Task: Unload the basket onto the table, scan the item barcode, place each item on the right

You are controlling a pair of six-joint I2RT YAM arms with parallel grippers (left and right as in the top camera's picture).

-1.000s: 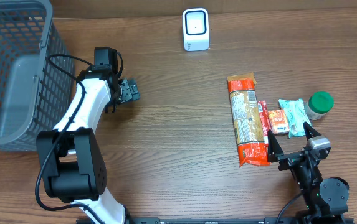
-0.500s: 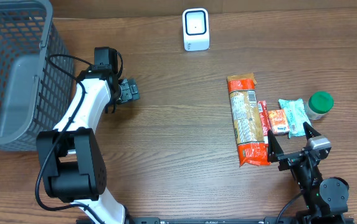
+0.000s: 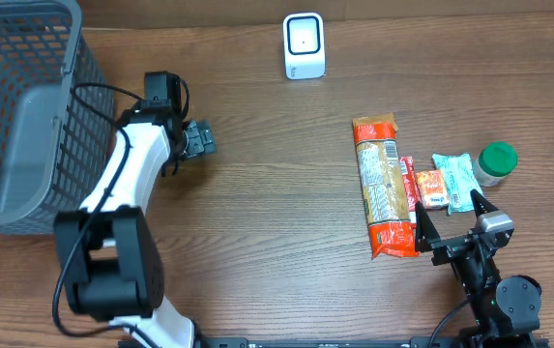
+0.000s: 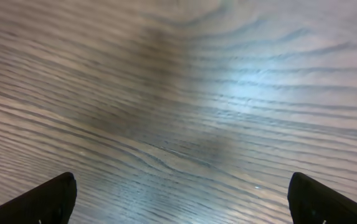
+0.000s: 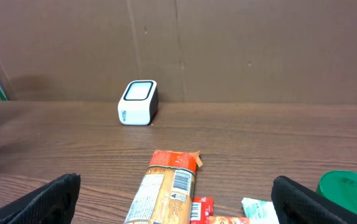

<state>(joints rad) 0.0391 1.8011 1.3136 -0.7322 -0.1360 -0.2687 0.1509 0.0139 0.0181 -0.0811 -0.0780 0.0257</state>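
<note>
Overhead view: the long orange packet point(image 3: 383, 188) lies lengthwise on the right half of the table point(image 3: 277, 242), midway between the front and far edges.
Neighbours: a thin red packet point(image 3: 410, 184) touches its right side, then a small orange packet point(image 3: 433, 189), a teal packet point(image 3: 455, 181) and a green-lidded jar point(image 3: 496, 162).
Scanner: the white scanner point(image 3: 304, 45) stands upright at the far edge, well apart from the packets.
Basket: a grey mesh basket point(image 3: 25, 106) fills the far left corner.
Right arm: low at the front edge, pointing at the far side. The right gripper point(image 3: 449, 217) is spread wide and holds nothing. One finger is just beside the long packet's near end.
Left arm: stretched along the basket's side. The left gripper point(image 3: 199, 140) is fully spread over bare wood, with nothing in it.
Writing: a barcode point(image 5: 181, 180) shows near the long packet's far end. Other print is too small to read.
</note>
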